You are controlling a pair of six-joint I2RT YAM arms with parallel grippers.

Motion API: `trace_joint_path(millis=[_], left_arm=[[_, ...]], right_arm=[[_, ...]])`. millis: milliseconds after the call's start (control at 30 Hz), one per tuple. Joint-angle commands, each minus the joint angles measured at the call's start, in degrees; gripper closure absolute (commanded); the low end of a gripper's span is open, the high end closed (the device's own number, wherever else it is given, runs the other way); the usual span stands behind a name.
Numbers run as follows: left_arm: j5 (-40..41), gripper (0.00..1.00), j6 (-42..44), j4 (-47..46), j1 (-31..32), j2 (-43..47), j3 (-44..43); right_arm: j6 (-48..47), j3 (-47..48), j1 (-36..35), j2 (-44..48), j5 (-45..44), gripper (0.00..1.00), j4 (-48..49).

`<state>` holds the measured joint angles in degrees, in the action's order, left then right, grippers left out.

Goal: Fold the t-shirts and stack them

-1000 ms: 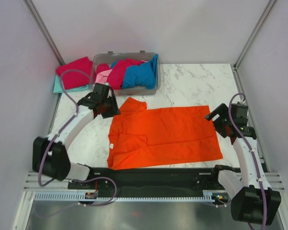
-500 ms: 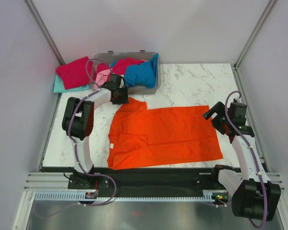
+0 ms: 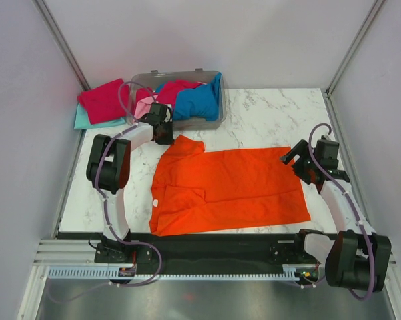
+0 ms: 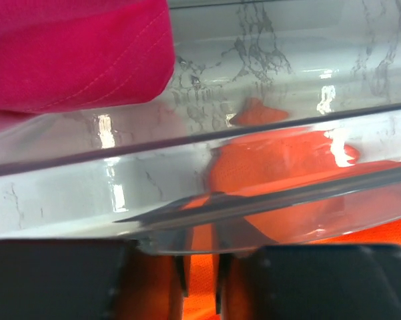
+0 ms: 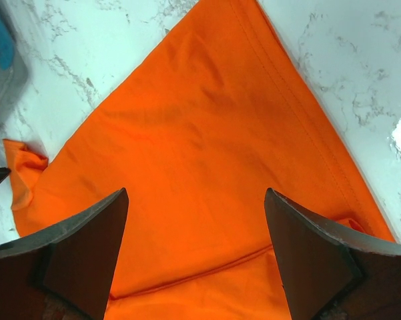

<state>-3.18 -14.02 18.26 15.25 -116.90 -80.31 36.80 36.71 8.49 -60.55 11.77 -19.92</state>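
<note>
A bright orange t-shirt (image 3: 227, 190) lies spread flat on the marble table, collar end to the left. My left gripper (image 3: 163, 131) is low at its far left sleeve, right against the front wall of the bin. In the left wrist view its jaws (image 4: 200, 280) stand nearly together with orange cloth pinched in the narrow gap. My right gripper (image 3: 295, 162) hovers over the shirt's far right corner, its fingers (image 5: 87, 253) wide apart above the orange t-shirt (image 5: 200, 153) with nothing between them.
A clear grey bin (image 3: 213, 123) at the back holds crimson (image 3: 173, 90), blue (image 3: 197, 103) and pink (image 3: 143, 103) shirts. A folded red shirt (image 3: 103, 100) lies on a teal one (image 3: 87, 121) left of the bin. Up close, the bin wall (image 4: 187, 153) fills the left wrist view.
My left arm has come down lower at the bin's front, and its jaws have narrowed onto the orange sleeve. The right gripper has shifted slightly farther back, still open.
</note>
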Motion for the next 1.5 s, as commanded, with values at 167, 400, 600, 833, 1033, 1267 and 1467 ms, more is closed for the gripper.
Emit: trace_joint_path(millis=[167,400,600,833,1033,1267,1467], left_arm=[[-4.7,0.98,6.3,-8.9,3.1,-0.2,1.8],[-6.5,0.98,7.4,-16.3,3.5,4.6,8.4],[-4.2,0.98,6.2,-20.5,3.4,6.9,12.5],[-2.7,0.98,4.4,-27.8,2.6,11.3,19.0],[-2.6,0.98,4.3,-29.8,2.6,12.0,20.6],[-2.5,0.98,4.3,-29.6,2.6,11.6,20.2],[-2.4,0.98,4.1,-29.4,2.5,11.6,20.1]], right_arm=[[0.4,10.9,-6.7,-12.7,-6.3,0.10,4.4],[-0.9,15.6,-8.1,-18.7,-10.1,0.09,6.7],[-6.8,25.2,-8.1,-33.6,-14.0,0.09,4.3],[-8.5,35.5,-7.0,-45.0,-16.7,0.16,2.0],[-9.5,37.9,-6.5,-49.4,-21.9,0.23,-0.1],[-9.9,36.8,-6.6,-50.4,-21.7,0.30,0.6],[-9.1,33.5,-6.6,-50.0,-19.9,0.34,2.4]])
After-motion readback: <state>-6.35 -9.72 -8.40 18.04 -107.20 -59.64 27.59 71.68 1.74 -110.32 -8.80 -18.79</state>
